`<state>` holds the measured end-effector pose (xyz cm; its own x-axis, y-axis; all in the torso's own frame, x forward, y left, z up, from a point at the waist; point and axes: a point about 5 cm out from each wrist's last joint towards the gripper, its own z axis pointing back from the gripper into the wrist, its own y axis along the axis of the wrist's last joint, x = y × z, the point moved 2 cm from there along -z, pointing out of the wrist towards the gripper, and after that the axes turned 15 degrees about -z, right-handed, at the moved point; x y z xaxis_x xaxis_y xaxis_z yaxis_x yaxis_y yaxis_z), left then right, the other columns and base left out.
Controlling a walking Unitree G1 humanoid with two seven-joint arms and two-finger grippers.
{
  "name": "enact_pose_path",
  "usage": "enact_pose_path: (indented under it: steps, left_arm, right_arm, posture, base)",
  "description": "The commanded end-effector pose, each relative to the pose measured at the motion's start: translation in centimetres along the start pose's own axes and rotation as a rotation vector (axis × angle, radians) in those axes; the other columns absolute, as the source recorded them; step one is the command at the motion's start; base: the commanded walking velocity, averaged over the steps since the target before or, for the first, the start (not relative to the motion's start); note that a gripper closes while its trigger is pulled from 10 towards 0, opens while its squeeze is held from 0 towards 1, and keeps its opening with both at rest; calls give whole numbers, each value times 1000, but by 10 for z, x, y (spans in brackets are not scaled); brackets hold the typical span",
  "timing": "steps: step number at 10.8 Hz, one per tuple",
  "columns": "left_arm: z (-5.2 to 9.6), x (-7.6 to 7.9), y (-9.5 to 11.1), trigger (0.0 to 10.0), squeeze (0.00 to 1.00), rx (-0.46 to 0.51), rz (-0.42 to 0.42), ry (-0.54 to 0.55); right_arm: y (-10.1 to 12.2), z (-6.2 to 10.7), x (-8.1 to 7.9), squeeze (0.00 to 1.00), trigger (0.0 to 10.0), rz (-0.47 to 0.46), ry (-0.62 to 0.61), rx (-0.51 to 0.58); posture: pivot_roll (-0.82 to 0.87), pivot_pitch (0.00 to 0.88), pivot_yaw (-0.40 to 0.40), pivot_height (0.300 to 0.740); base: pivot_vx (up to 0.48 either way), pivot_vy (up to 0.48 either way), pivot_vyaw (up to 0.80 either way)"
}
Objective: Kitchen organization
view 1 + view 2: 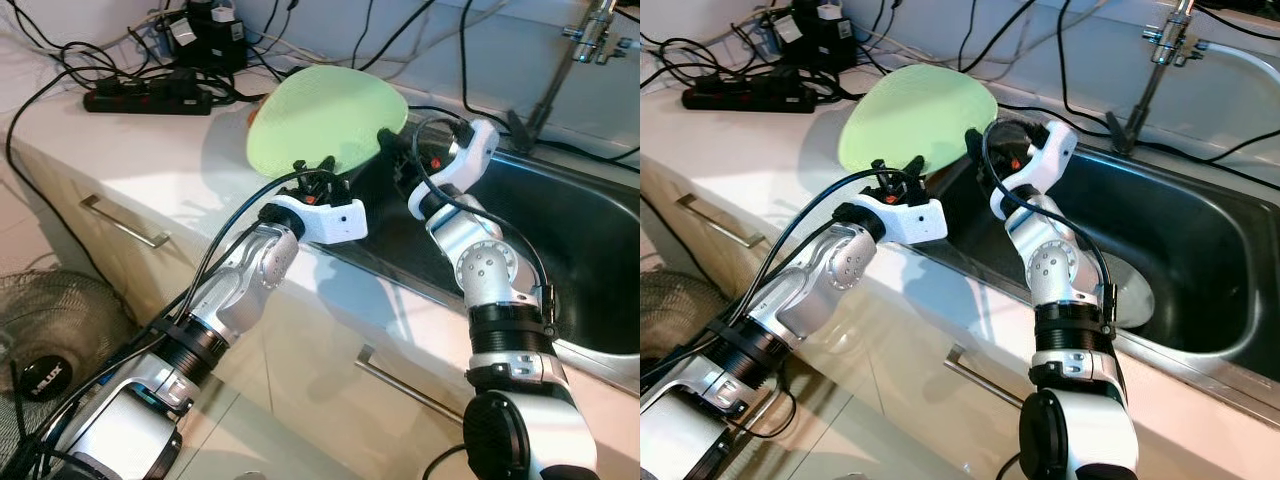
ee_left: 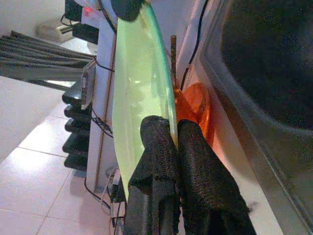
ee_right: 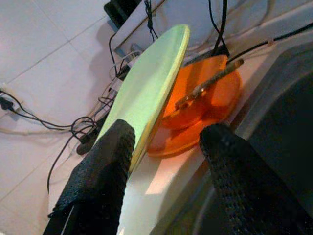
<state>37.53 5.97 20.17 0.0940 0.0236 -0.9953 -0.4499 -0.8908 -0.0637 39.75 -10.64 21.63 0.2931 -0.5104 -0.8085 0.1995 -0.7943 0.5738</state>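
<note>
A pale green plate (image 1: 325, 115) stands tilted on edge over the counter, just left of the sink. My left gripper (image 2: 175, 129) is shut on its lower rim, one finger on each face. My right gripper (image 3: 168, 132) is open at the plate's sink-side rim, with the rim (image 3: 146, 98) between its fingers and close to one finger (image 3: 105, 161). Behind the green plate an orange dish (image 3: 205, 93) lies flat on the counter with a thin brown stick (image 3: 210, 81) across it.
The dark steel sink (image 1: 580, 230) lies to the right with a tap (image 1: 580, 50) behind it and a round grey dish (image 1: 1130, 285) inside. A black power strip (image 1: 150, 98) and cables crowd the back left of the counter. Drawer handles (image 1: 125, 222) and a floor fan (image 1: 50, 330) are below.
</note>
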Motion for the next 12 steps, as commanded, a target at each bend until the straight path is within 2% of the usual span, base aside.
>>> enact_pose_path:
  steps: [1, 6, 7, 8, 9, 12]
  left_arm:
    - [-1, -11, 10, 10000, 0, 44, -26, 48]
    - [6, -1, 20, 10000, 0, 107, -38, 15]
    - [7, 1, 21, 10000, 0, 113, -39, 9]
    - [7, 1, 22, 10000, 0, 115, -39, 7]
    - [7, 1, 22, 10000, 0, 115, -40, 9]
    - [7, 0, 23, 10000, 0, 120, -47, 13]
  right_arm:
    - [0, 0, -3, 0, 10000, -6, 5, -5]
    - [-2, 0, -2, 0, 10000, -46, -6, -3]
    - [-2, 0, -1, 0, 8039, -69, -10, 1]
    - [-1, 0, 0, 0, 431, -71, -11, 6]
    - [-1, 0, -1, 0, 0, -73, -10, 7]
    - [-1, 0, -1, 0, 0, -88, -8, 9]
  posture:
    - [227, 13, -22, 740]
    - [231, 19, -25, 740]
    - [234, 22, -27, 740]
    - [235, 20, -28, 740]
    - [234, 20, -27, 740]
    - [236, 22, -27, 740]
  base:
    - [0, 0, 0]
    - [0, 0, 0]
    - [0, 0, 0]
    - [0, 0, 0]
    - [0, 0, 0]
    - [0, 0, 0]
